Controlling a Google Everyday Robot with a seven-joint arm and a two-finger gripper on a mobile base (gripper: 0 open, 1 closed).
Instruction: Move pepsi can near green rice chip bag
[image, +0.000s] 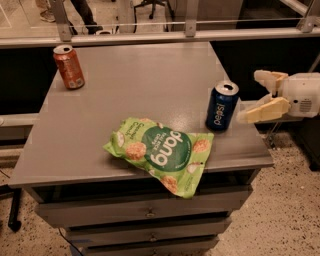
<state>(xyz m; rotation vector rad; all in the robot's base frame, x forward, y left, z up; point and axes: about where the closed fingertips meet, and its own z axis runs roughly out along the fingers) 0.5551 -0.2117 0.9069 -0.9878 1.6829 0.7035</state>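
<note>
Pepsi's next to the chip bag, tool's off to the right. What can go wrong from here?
1. The open tool hangs just right of the upright pepsi can; a leftward sweep may tip it.
2. The green rice chip bag overhangs the table at its front edge; a falling can might push it off.
</note>
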